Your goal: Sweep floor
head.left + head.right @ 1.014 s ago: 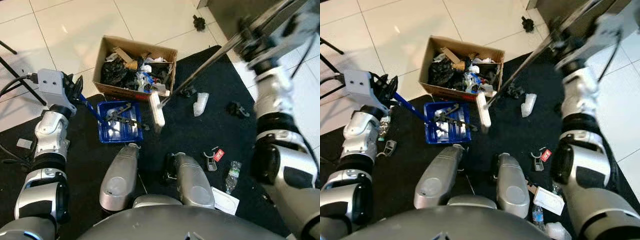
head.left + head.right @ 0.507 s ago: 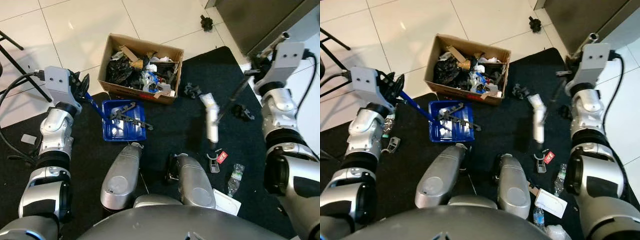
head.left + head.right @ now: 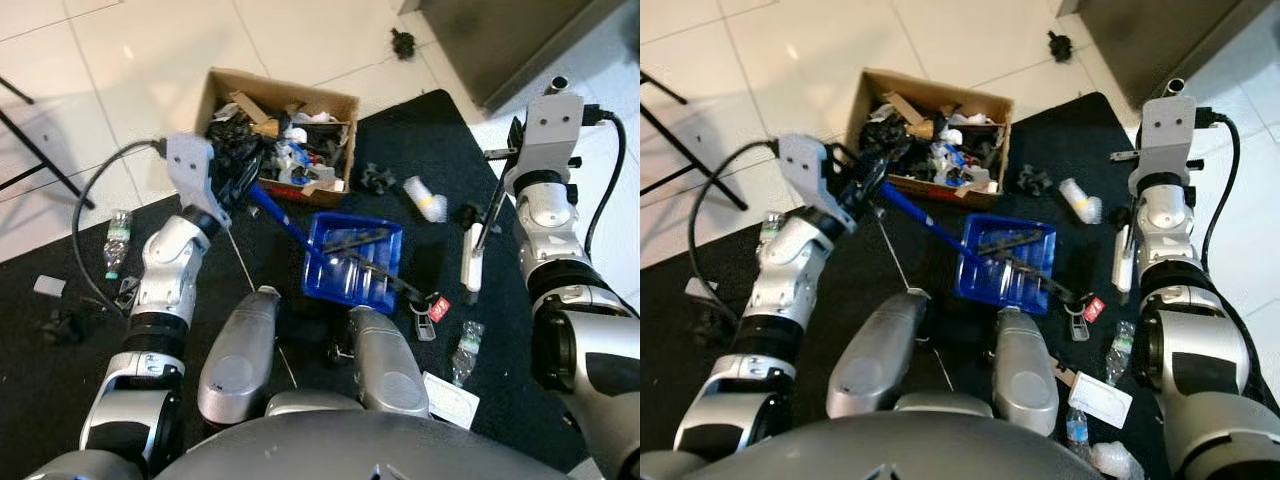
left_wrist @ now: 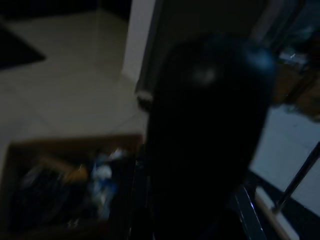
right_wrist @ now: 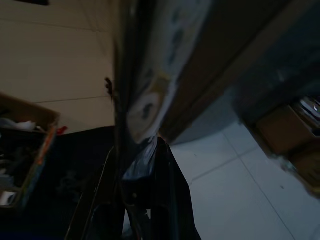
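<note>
My arms are silver shells broken by black joint rings, segment after segment. On my left wrist sits a pale grey box with small dark screw dots, and a thin black cable loops out of it. My right wrist carries the same grey box, the broom pole's round end showing above it, black cable curving off its side. Below, two rounded silver thigh shells and a grey torso edge.
</note>
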You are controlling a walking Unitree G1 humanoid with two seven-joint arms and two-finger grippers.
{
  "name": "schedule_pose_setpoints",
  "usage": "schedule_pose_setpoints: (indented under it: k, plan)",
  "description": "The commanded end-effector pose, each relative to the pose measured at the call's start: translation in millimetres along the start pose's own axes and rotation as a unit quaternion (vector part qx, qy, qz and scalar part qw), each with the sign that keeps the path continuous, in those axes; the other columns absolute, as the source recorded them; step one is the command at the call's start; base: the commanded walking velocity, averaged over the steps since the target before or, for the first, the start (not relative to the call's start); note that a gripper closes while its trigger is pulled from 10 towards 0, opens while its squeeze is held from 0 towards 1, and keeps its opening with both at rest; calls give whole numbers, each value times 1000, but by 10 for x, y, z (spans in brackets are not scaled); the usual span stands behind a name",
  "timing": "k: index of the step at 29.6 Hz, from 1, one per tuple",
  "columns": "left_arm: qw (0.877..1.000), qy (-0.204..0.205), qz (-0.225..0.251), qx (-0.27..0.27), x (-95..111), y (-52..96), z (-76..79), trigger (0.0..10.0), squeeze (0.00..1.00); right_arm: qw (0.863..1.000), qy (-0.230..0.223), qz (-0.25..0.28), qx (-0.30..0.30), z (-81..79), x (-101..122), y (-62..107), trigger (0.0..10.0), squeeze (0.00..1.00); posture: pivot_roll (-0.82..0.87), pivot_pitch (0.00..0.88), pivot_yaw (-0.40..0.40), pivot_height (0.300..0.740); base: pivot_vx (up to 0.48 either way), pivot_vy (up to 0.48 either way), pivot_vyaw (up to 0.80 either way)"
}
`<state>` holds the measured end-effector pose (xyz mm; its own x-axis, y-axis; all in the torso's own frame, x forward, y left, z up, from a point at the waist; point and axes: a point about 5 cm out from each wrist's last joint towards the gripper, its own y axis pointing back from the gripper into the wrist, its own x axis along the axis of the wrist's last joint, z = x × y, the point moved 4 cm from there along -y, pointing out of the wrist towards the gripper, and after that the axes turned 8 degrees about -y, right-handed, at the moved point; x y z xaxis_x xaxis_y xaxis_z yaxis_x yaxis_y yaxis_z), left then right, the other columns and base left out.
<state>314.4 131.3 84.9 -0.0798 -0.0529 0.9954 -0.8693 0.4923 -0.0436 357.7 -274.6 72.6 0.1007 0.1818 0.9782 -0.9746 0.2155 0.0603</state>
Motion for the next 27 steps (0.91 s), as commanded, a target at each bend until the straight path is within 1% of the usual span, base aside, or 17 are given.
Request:
schedule_pose_setpoints:
  k: [1,2,5,8,9,10,12,13,15,19,22,23,24,25,27]
  plan:
    - [999,-13,26,15,155,2,-48,10000,59,1000,17,3,3,-26,-12,12,10000,0,203,87,-86,740,0,0,0]
    - [999,-13,26,15,155,2,-48,10000,59,1000,17,3,3,-26,-12,12,10000,0,203,87,-86,740,0,0,0]
    - [998,-15,56,21,367,-81,-60,10000,59,1000,27,2,0,-63,-31,18,10000,0,214,71,-89,740,0,0,0]
    - [998,-15,56,21,367,-81,-60,10000,59,1000,27,2,0,-63,-31,18,10000,0,214,71,-89,740,0,0,0]
    - [997,-11,68,22,445,-120,-62,10000,59,1000,31,2,-2,-62,-38,19,10000,0,214,68,-88,740,0,0,0]
    - [996,4,84,25,540,-190,-69,10000,63,999,37,2,-4,-54,-41,20,10000,0,213,65,-87,740,0,0,0]
    - [994,25,104,25,670,-279,-69,10000,59,999,44,2,-8,-44,-44,21,10000,0,208,62,-84,740,0,0,0]
    - [994,25,104,25,670,-279,-69,10000,59,999,44,2,-8,-44,-44,21,10000,0,208,62,-84,740,0,0,0]
    - [993,31,116,17,762,-332,-48,10000,59,999,44,2,-11,-38,-53,26,10000,0,207,60,-81,740,0,0,0]
    - [992,32,125,12,843,-366,-32,10000,59,999,44,0,-14,-30,-68,34,10000,0,206,59,-80,740,0,0,0]
    - [988,27,153,12,1068,-433,-74,10000,63,999,46,-8,-22,-15,-108,50,10000,0,208,56,-77,740,0,0,0]
    - [988,27,153,12,1068,-433,-74,10000,63,999,46,-8,-22,-15,-108,50,10000,0,208,56,-77,740,0,0,0]
    - [985,0,173,27,1252,-435,-215,10000,71,999,46,-9,-24,-17,-119,55,10000,0,209,56,-72,740,0,0,0]
    - [985,0,173,27,1252,-435,-215,10000,71,999,46,-9,-24,-17,-119,55,10000,0,209,56,-72,740,0,0,0]
    - [981,-31,188,47,1418,-402,-398,10000,75,999,44,-9,-26,-14,-130,63,10000,0,212,57,-71,740,0,0,0]
